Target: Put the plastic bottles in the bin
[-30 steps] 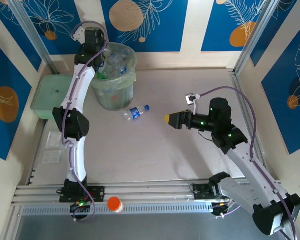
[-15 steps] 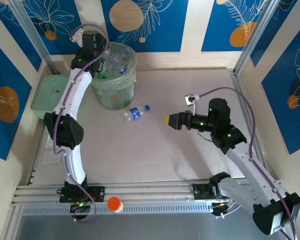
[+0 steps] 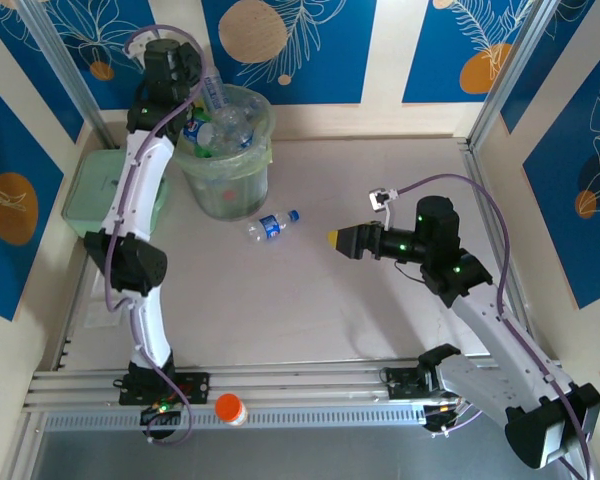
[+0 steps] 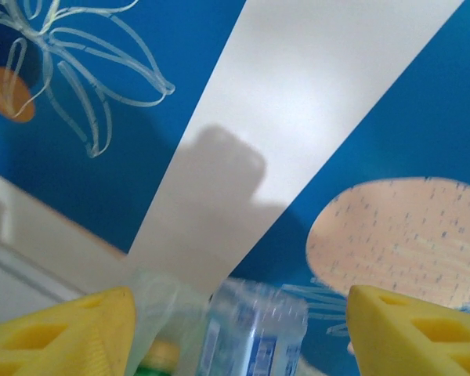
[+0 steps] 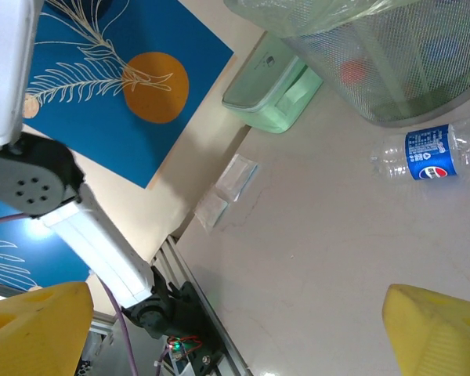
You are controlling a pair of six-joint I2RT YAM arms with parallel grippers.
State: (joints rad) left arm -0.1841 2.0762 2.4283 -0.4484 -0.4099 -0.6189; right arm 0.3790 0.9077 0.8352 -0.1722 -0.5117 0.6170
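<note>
Left gripper [image 4: 239,325] hovers, jaws apart, above the bin [image 3: 227,188].

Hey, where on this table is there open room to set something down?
Bare table runs from the bin to the far right corner, and from the lying bottle to the front rail. Crowded: far left, bin beside green box.

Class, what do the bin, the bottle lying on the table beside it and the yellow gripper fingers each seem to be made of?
Bin: fine mesh, probably metal, lined with a thin translucent pale-green plastic bag; its contents show through the wall. Bottle: clear glossy plastic with a printed blue label; the table shows through it. Right gripper's fingers: matte yellow, probably moulded or printed plastic; no shine.
</note>
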